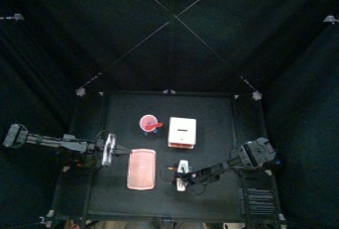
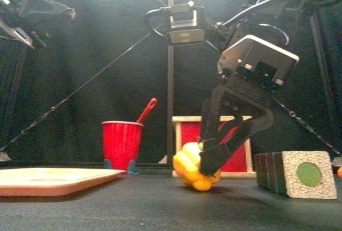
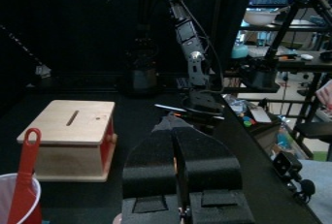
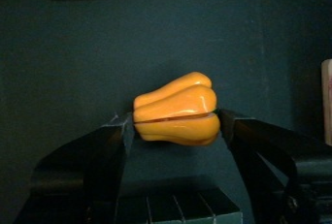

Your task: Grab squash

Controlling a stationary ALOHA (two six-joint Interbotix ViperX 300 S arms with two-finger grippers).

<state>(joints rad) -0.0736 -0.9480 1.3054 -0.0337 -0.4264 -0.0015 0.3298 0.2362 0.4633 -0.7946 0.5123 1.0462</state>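
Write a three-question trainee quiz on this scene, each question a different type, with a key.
1. True or false: the right end effector has its jaws on either side of the squash.
2. Multiple choice: the red cup holds A) a red utensil B) the squash C) nothing.
3. Fill in: the pink tray lies nearer the ___ arm.

Key: 1 true; 2 A; 3 left.
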